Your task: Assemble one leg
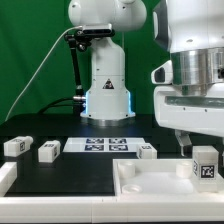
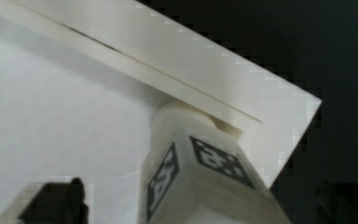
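Note:
A leg (image 1: pixel 205 165), a small white block with a black-and-white tag, stands upright in the corner of the large white tray-like piece (image 1: pixel 150 185) at the exterior view's right. My gripper (image 1: pixel 200 143) hangs right over it. In the wrist view the leg (image 2: pixel 208 165) sits between the two dark fingertips (image 2: pixel 51 200), with a gap on each side, so the gripper (image 2: pixel 197 205) is open around it. Three more legs lie on the black table: two at the exterior view's left (image 1: pixel 15 146), (image 1: pixel 47 151) and one near the middle (image 1: pixel 147 151).
The marker board (image 1: pixel 105 146) lies flat behind the loose legs. The arm's white base (image 1: pixel 105 85) stands at the back, with a black stand and cable (image 1: pixel 75 60) beside it. A white block (image 1: pixel 5 178) sits at the front left edge.

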Available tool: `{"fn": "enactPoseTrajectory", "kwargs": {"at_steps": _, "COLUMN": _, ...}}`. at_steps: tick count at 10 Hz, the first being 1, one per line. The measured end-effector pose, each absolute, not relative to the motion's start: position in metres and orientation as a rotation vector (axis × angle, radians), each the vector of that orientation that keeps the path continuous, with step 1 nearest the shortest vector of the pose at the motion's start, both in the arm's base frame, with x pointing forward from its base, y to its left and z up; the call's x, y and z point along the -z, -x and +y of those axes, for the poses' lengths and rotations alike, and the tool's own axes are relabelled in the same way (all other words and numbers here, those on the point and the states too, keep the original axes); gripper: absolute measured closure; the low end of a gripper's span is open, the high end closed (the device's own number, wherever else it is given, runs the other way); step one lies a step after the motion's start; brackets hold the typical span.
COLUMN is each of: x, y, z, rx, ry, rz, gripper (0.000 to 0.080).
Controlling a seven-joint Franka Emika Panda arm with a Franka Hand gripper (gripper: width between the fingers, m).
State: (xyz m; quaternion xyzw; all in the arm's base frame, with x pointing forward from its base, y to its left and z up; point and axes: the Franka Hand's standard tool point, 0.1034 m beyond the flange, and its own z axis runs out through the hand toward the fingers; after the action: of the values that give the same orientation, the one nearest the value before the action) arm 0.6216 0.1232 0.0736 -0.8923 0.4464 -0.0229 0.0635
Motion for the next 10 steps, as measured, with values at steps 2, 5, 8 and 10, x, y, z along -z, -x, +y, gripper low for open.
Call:
{"fn": "enactPoseTrajectory", "kwargs": {"at_steps": 2, "x": -0.0751, "y": -0.6244, "z": 0.1239, "rx": 0.103, "ry": 2.855, "rz": 1.023, "gripper": 0.015}}
{"fn": "enactPoseTrajectory", "kwargs": {"at_steps": 5, "x": -0.0755, "y": -0.6242, "z": 0.1277, "rx": 0.136, "ry": 3.029, "rz": 0.601, "gripper": 0.015}}
{"fn": "enactPoseTrajectory", "kwargs": {"at_steps": 8, "x": -0.0754, "y": -0.6244, "z": 0.1255, "rx": 0.15, "ry": 3.111, "rz": 0.183, "gripper": 0.015}}
{"fn": "enactPoseTrajectory", "kwargs": {"at_steps": 10, "x": -0.0753, "y": -0.6244, "z": 0.125, "rx": 0.151, "ry": 3.116, "rz": 0.112, "gripper": 0.015}}
